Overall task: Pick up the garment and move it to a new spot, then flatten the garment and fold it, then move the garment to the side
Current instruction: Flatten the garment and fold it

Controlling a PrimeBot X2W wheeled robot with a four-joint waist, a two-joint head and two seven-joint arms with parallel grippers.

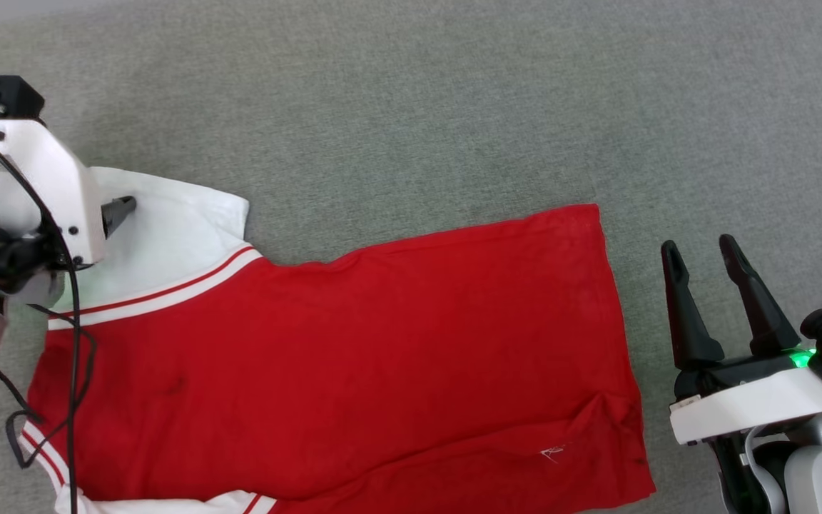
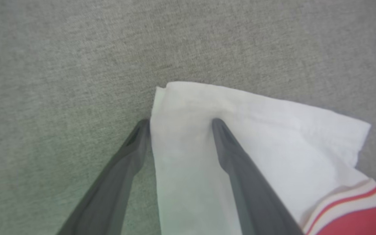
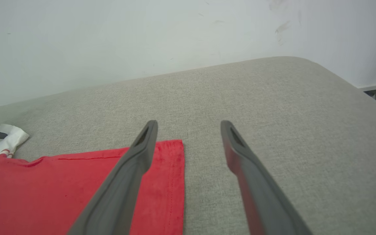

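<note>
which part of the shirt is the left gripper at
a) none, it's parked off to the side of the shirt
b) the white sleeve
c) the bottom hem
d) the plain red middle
b: the left gripper is at the white sleeve of the shirt, with its open jaws straddling the sleeve's edge.

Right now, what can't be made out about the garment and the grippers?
- garment: near sleeve cut off by the head view's bottom edge; underside hidden against the grey surface.
- left gripper: head view, wrist housing hides most of it; left wrist view, contact with the white sleeve unclear.
</note>
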